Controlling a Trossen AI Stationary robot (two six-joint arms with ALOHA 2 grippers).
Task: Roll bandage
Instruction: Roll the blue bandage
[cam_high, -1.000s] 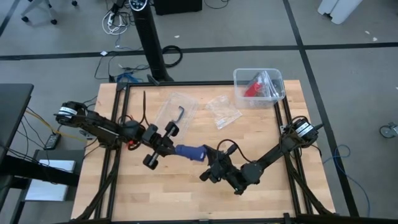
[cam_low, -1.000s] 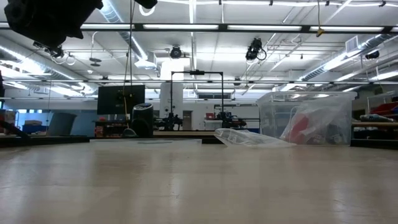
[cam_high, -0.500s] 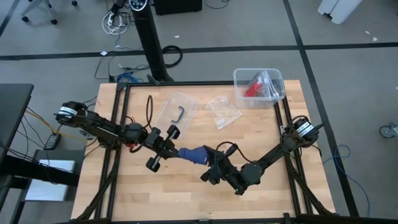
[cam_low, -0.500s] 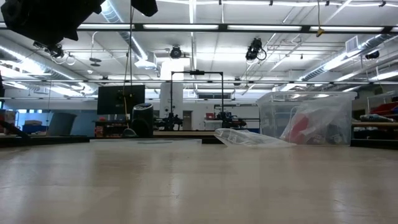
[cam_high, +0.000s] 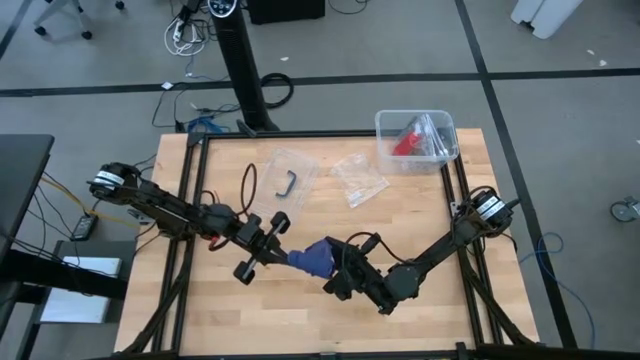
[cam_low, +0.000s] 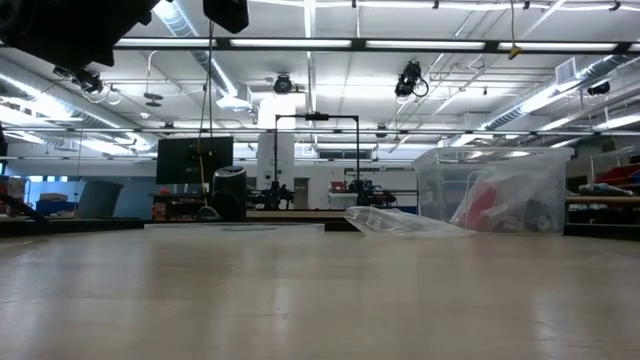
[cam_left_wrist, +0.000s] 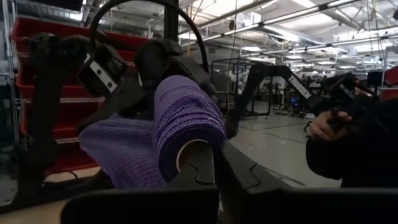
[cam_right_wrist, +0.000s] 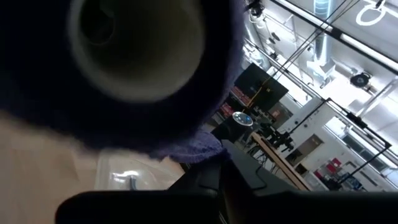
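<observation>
The bandage (cam_high: 312, 257) hung in the air over the middle of the tabletop (cam_high: 300, 310), stretched between the two arms and already wound into a fat blue roll with a short loose tail. The left gripper (cam_high: 283, 256) was fully closed on one end of it, and the right gripper (cam_high: 338, 262) was likewise clamped on the other; in the left wrist view the roll (cam_left_wrist: 186, 121) showed its pale core beside the dark fingers (cam_left_wrist: 205, 168). To finish the winding well, I judged that both grips should hold firm and in line while one wrist turned, so the tail laid flat on the roll instead of slanting off, and tension should stay light enough not to pull the core out. Compared with a second before, the left arm had swung nearer the front edge and the bandage had bunched shorter and thicker between the grippers, moving a little toward that edge. The clear bin (cam_high: 416, 139) with the red item and the plastic bags (cam_high: 320, 177) lay unchanged.
</observation>
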